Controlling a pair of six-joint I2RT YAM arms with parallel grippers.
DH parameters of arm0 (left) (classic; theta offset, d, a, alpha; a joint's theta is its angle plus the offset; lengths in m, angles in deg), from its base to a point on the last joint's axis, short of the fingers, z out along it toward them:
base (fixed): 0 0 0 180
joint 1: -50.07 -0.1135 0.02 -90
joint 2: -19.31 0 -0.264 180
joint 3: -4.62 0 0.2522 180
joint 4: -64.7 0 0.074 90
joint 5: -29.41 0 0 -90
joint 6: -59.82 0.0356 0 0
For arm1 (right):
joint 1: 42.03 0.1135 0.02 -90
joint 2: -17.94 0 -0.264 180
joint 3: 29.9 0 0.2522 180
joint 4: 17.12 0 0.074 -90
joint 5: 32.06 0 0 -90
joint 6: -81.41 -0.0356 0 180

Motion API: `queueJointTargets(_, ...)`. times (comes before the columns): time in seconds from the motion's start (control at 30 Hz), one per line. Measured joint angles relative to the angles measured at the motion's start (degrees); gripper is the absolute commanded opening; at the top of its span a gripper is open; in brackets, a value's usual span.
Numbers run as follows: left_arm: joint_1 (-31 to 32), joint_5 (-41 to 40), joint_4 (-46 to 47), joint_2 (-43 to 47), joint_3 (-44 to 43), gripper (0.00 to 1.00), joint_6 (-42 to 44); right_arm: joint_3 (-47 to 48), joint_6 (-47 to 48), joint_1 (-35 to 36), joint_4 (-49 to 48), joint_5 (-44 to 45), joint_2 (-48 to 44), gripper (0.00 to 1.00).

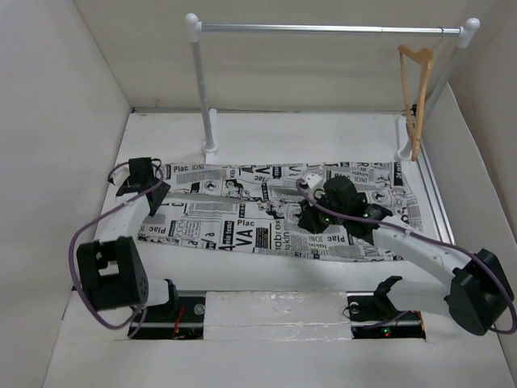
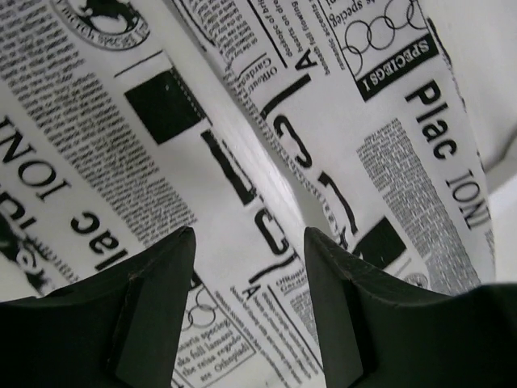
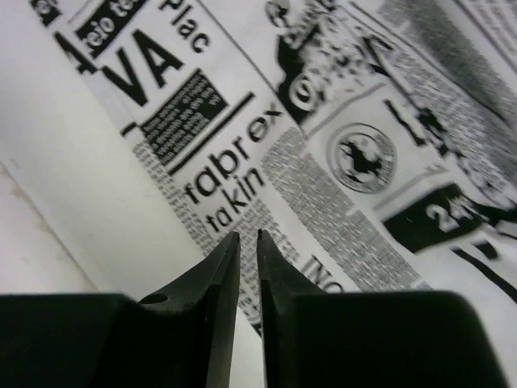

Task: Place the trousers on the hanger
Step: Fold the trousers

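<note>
Lying flat on the white table (image 1: 283, 137), the soft white trousers (image 1: 234, 214) printed all over with black newspaper-style text and pictures stretch sideways beneath both pincers, legs side by side.

The left pincer (image 2: 250, 238) hangs over the left end of the garment. Its two black fingers (image 2: 157, 299) stand clearly apart, about halfway spread, and nothing sits between them. Through the gap the left wrist view shows printed cloth, with a long open gap between the two legs running up and away from the tips and the words "Plac IONI" off to the right. The tips do not touch the fabric.

The right pincer (image 3: 248, 234) points down over the middle of the trousers, somewhat towards their right end. Its jaws are drawn almost together, leaving only a thin slit, and no fold of cloth shows inside it. Just beyond its tips lie the words "fabrex takin" and a round emblem. To the left of the tips runs a pale unprinted strip. The tips do not press on the fabric.

The light tan wooden triangular hanger (image 1: 416, 97) with its thin metal hook is well apart from both pincers. It is beyond and to the right of the right one, dangling from the right end of the silver rail (image 1: 323, 28) beside a white post (image 1: 464, 32). It carries no garment.
</note>
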Motion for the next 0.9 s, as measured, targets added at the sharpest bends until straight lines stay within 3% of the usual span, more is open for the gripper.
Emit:
queueJointTargets(0.03, -0.8, 0.0, 0.2, -2.8, -1.3, 0.53, 0.5, -0.5, 0.2, -0.7, 1.0, 0.7, -1.4, 0.36)
queueJointTargets(0.13, -1.1, 0.3, 0.9, -9.7, -5.3, 0.54, 1.5, -0.9, 1.8, -3.9, 2.3, 2.6, -3.4, 0.49)
queueJointTargets(0.53, -1.4, 2.0, 4.9, -19.5, -7.1, 0.54, 0.3, -0.9, 6.0, -15.6, 4.3, 5.2, -2.4, 0.56)
queueJointTargets(0.73, -1.6, 2.0, 5.5, -23.3, -10.7, 0.49, -0.2, -3.4, 6.7, -20.3, 4.1, 6.6, -3.5, 0.61)
queueJointTargets(0.83, -1.7, 1.8, 5.9, -25.3, -12.4, 0.38, -0.1, -4.9, 6.7, -24.3, 4.0, 7.0, -3.3, 0.64)
queueJointTargets(0.87, -1.8, 1.8, 6.2, -25.5, -12.5, 0.23, -0.1, -4.9, 6.7, -25.1, 3.4, 7.2, -2.4, 0.64)
queueJointTargets(0.9, -2.0, 1.8, 6.3, -25.6, -12.5, 0.18, -0.2, -4.6, 6.7, -25.4, 2.5, 7.5, -1.0, 0.64)
